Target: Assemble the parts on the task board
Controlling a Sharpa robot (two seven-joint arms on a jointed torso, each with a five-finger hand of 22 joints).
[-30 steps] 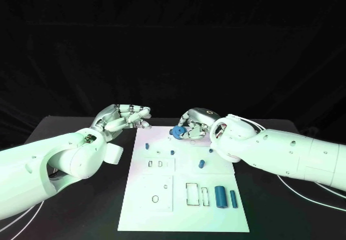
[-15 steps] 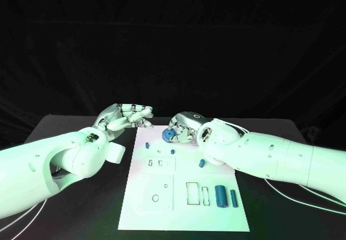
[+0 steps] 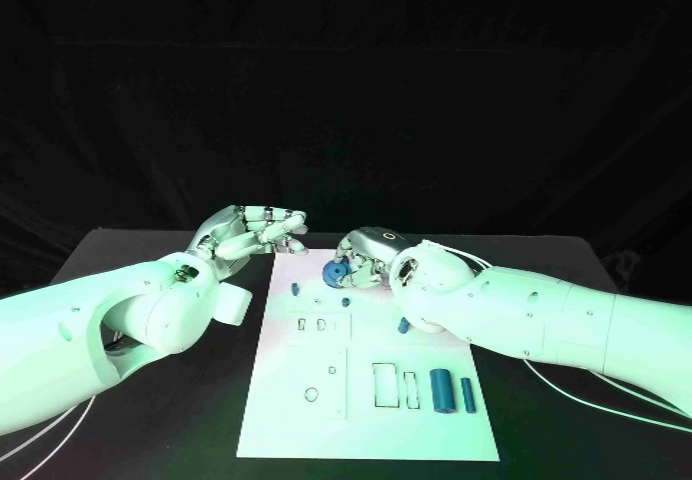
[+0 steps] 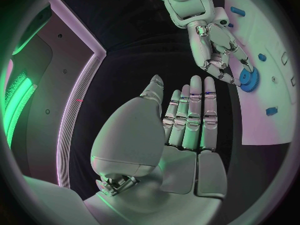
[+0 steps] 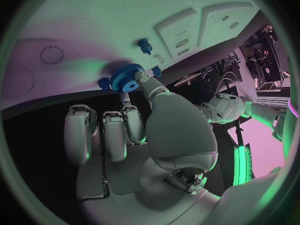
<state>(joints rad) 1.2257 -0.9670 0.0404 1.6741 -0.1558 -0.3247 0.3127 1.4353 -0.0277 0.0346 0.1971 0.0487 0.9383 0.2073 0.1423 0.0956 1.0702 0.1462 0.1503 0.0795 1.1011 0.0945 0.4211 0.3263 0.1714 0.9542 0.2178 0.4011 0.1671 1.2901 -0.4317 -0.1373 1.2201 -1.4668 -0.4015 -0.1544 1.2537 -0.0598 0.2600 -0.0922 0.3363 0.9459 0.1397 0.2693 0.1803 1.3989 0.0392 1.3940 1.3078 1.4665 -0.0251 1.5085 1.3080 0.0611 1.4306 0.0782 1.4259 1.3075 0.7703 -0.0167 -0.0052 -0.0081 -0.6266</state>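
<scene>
The white task board (image 3: 289, 400) lies lengthwise in the middle of the black table. My right hand (image 3: 372, 258) hovers over the board's far end and pinches a blue gear (image 3: 335, 270) between thumb and a finger. The right wrist view shows the same gear (image 5: 128, 78) at the fingertips of my right hand (image 5: 137, 135), just above the board (image 5: 94, 25). My left hand (image 3: 253, 233) hangs beside the board's far left corner, holding nothing. In the left wrist view, my left hand (image 4: 181, 130) has its fingers straight and together, with the gear (image 4: 249, 78) beyond them.
Small blue pegs (image 3: 294, 291) (image 3: 346, 302) (image 3: 405, 325) lie on the board's far half. Blue cylinders (image 3: 441, 392) (image 3: 469, 393) lie at its near right, beside rectangular slots (image 3: 384, 386). Another peg (image 5: 145, 46) sits just short of the gear.
My right hand has carried the gear leftward and a little nearer, over the board's far end. The left hand has hardly moved.
</scene>
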